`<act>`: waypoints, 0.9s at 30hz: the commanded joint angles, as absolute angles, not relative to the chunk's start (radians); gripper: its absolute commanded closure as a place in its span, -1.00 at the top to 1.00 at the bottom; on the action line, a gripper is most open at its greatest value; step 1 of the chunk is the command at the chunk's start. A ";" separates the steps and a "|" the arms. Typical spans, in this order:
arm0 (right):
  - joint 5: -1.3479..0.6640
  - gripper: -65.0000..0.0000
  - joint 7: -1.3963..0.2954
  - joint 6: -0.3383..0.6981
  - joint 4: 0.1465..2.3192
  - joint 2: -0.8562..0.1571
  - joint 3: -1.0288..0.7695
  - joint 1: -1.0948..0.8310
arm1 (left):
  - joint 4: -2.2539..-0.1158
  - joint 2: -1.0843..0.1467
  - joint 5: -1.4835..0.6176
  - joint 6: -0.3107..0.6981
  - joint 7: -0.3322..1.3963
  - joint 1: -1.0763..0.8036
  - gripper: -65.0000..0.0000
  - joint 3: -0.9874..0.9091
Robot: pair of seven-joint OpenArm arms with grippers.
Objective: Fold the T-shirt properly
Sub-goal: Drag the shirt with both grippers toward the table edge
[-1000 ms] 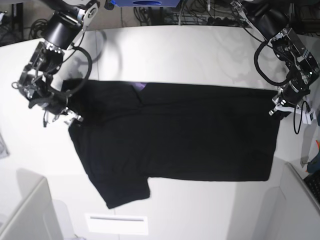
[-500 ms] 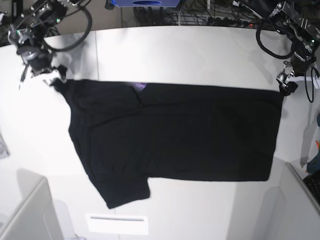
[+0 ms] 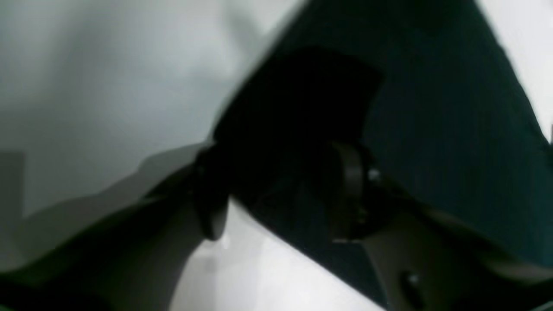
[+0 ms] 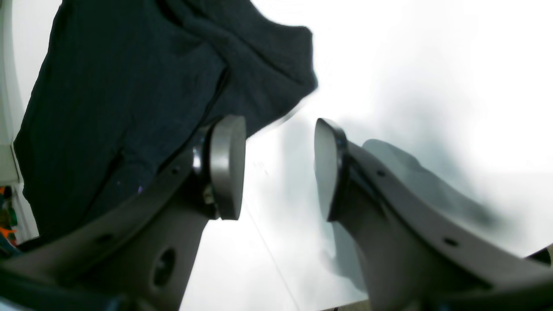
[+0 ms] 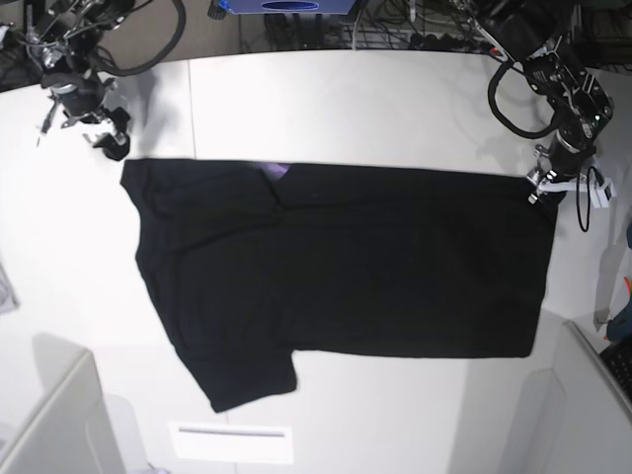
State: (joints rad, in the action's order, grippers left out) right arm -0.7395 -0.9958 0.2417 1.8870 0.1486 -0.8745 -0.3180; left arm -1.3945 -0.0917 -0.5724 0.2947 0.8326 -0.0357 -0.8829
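On the white tabletop [image 5: 395, 99] the T-shirt [image 5: 346, 262] lies spread flat. Right gripper [image 4: 278, 168], beyond its sleeve corner, stands spread and empty. Left gripper [image 3: 281, 190] straddles the hem corner; closure indeterminate. Recommend pinching both corners evenly before folding.

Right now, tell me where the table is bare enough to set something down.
Bare table lies between the T-shirt and the far edge, and along the near edge beside the white strip. The shirt's far corners are crowded by the tools.
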 commanded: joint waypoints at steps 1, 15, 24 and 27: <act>-0.762 -0.23 -0.980 0.240 1.902 0.140 -0.877 -0.315 | -1.399 -0.108 -0.581 0.300 0.822 -0.031 -0.13 -0.889; -0.783 -0.14 -0.972 0.108 1.702 0.140 -0.877 -0.234 | -1.389 -0.108 -0.581 0.300 0.822 -0.025 -0.14 -0.888; -0.866 -0.05 -0.937 0.005 1.537 0.137 -0.871 -0.179 | -1.389 -0.110 -0.581 0.300 0.825 -0.028 -1.00 -0.883; -0.865 -0.07 -0.934 0.007 1.534 0.137 -0.871 -0.170 | -1.389 -0.110 -0.581 0.300 0.825 -0.028 -1.00 -0.885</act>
